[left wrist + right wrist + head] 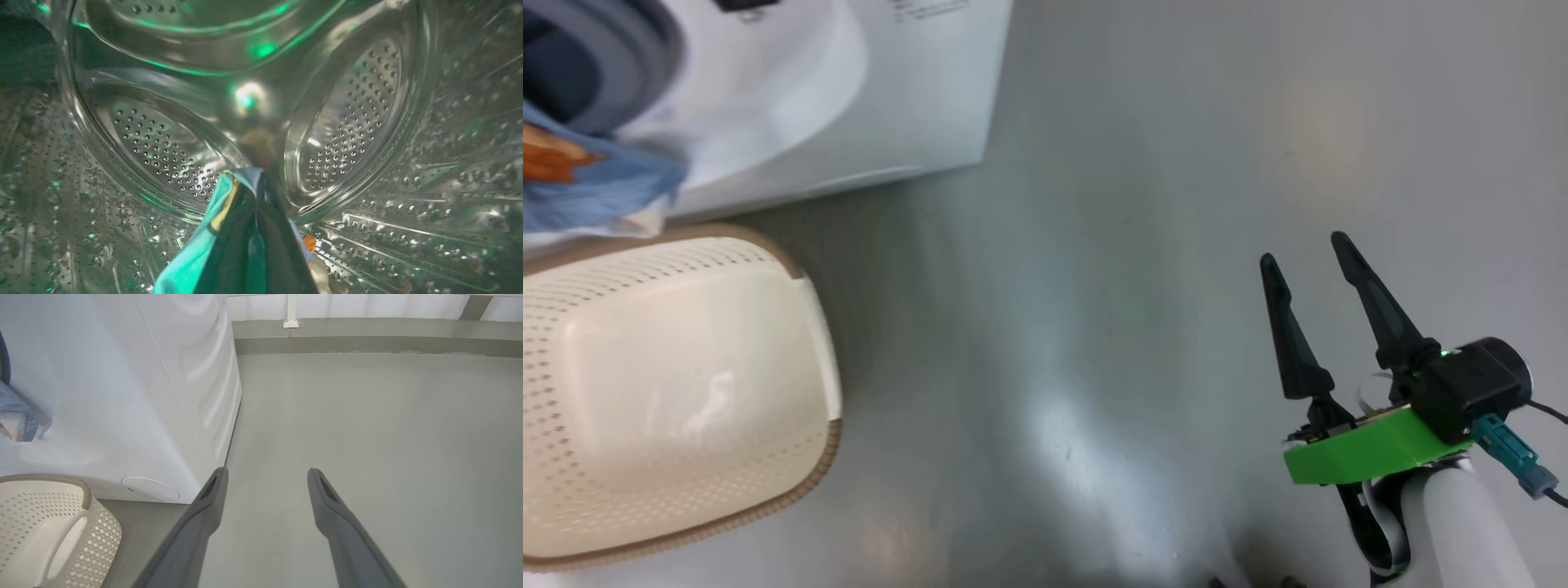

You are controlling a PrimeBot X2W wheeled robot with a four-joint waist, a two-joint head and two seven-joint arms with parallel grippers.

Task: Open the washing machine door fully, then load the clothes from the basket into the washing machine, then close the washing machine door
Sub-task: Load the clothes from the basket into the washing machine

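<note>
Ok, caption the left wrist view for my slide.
The left end effector, shut on light blue clothes, reaches deep inside the washing machine drum.

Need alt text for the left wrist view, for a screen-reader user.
The left gripper, shut on a light blue cloth with orange print, is inside the washing machine's perforated steel drum. The cloth drapes over the dark fingers down to the view's bottom edge. Green light glints off the drum's back wall.
</note>
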